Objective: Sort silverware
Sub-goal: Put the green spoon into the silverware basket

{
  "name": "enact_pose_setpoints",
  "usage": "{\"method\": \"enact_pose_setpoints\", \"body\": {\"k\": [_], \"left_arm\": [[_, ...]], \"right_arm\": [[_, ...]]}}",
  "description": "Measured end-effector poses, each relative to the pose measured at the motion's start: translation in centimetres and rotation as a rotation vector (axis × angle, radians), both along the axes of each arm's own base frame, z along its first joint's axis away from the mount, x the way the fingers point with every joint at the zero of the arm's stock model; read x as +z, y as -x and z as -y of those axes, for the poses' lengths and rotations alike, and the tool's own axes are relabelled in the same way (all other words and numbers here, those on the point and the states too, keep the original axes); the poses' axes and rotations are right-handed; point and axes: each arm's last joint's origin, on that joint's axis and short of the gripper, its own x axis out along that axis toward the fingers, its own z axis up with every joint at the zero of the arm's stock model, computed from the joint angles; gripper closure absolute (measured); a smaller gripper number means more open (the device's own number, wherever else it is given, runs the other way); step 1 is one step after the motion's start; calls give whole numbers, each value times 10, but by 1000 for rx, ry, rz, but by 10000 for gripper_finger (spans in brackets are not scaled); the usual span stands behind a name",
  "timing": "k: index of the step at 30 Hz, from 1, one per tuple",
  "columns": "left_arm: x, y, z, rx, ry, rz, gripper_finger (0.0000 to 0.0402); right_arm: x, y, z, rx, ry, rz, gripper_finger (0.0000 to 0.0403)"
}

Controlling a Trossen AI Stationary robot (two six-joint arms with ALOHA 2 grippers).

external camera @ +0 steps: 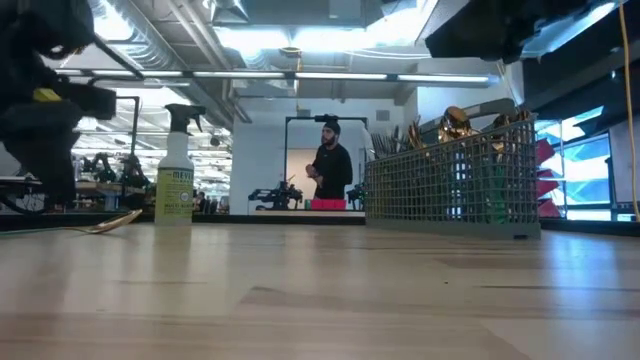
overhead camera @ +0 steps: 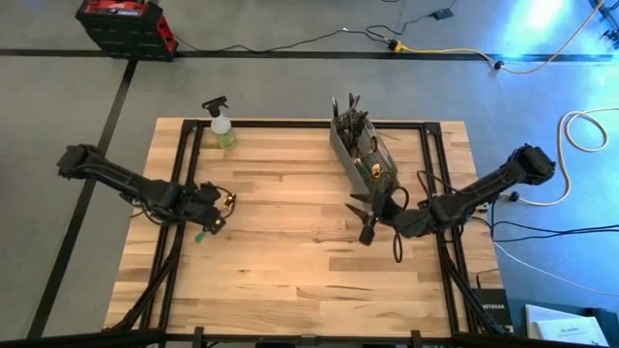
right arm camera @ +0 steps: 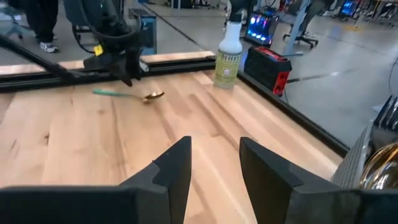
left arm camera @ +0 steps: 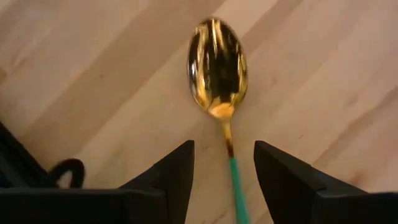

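A spoon (left arm camera: 219, 68) with a gold bowl and a green handle lies flat on the wooden table at its left side, also seen in the right wrist view (right arm camera: 127, 94) and from above (overhead camera: 199, 235). My left gripper (left arm camera: 224, 146) hangs over it, pointing steeply down. It is open, with one finger on either side of the green handle and a gap to each. My right gripper (right arm camera: 214, 146) is open above the table's right half (overhead camera: 368, 232), with nothing between its fingers. More silverware stands in the grey mesh caddy (overhead camera: 363, 150).
A spray bottle (overhead camera: 222, 126) stands at the far edge, left of the middle. The caddy (external camera: 450, 180) stands at the far edge, just right of the middle. Black rails (overhead camera: 189, 155) run along the table's sides. Bare wood lies between the two arms. A person (external camera: 330, 165) stands far off in the room.
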Motion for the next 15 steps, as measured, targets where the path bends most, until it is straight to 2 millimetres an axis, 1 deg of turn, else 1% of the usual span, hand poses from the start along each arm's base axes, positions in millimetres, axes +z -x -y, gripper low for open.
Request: {"method": "enact_pose_setpoints", "body": {"k": [2,6,9,12,15], "left_arm": [[-6,-5,3,-8,33,23,249],[-18,-10,6,-31,73,2,249],[-29,-6,5,4,81,-64,249],[-34,-4,4,28,83,-77,249],[-37,-3,4,13,79,-78,249]], "right_arm": [[-1,1,-1,5,2,-7,283],[-4,3,-2,2,-12,-31,283],[-8,4,-1,6,-42,-56,283],[-11,5,-2,37,-87,-85,283],[-14,7,-2,47,-117,-115,283]]}}
